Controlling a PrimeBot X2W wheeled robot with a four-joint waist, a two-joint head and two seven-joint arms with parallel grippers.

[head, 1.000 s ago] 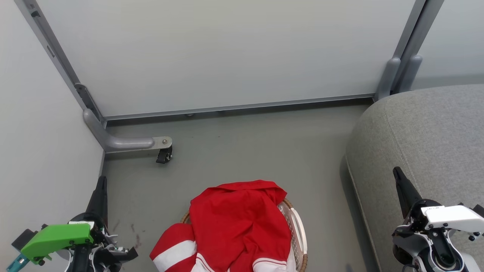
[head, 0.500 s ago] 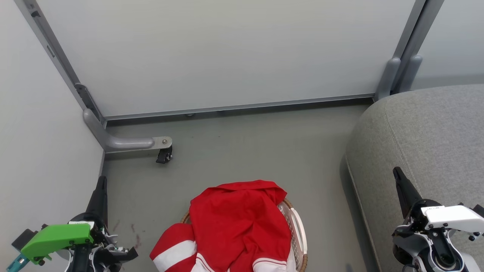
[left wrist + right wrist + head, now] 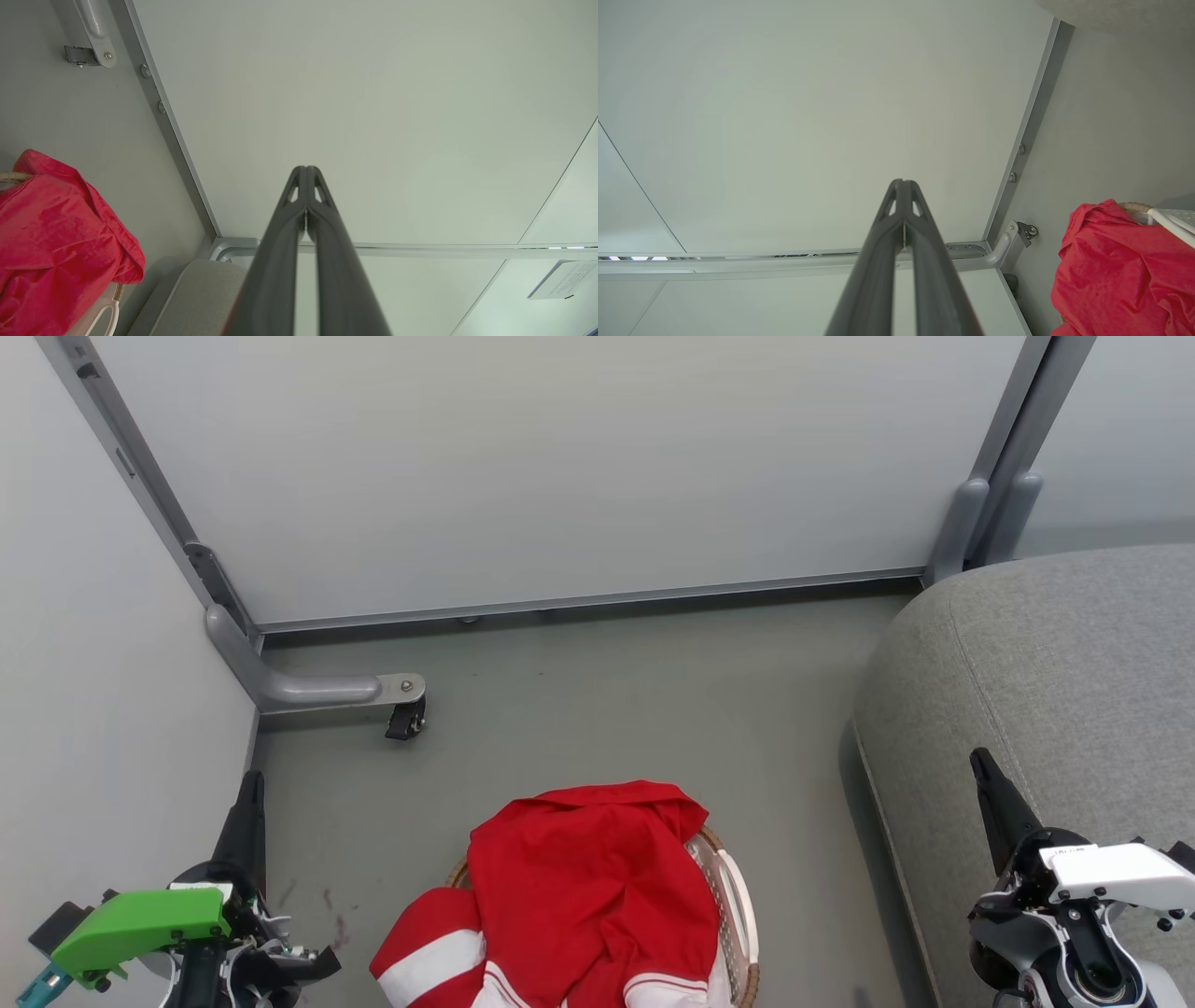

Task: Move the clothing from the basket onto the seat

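Red clothing (image 3: 579, 896) with white bands is heaped over the white basket (image 3: 738, 905) at the bottom centre of the head view, spilling over its left rim. The grey seat (image 3: 1055, 681) fills the right side. My left gripper (image 3: 249, 782) points up at the lower left, shut and empty, left of the basket. My right gripper (image 3: 980, 761) is shut and empty at the lower right, over the seat's front edge. In the left wrist view my shut left gripper (image 3: 305, 169) points at a pale panel, with the clothing (image 3: 56, 242) at left. The right wrist view shows my shut right gripper (image 3: 902, 182) and the clothing (image 3: 1115, 270).
Pale partition panels (image 3: 560, 476) wall in the back and left. A grey metal foot with a black caster (image 3: 406, 719) juts onto the floor at the left. Bare grey floor (image 3: 635, 709) lies between the basket, the panels and the seat.
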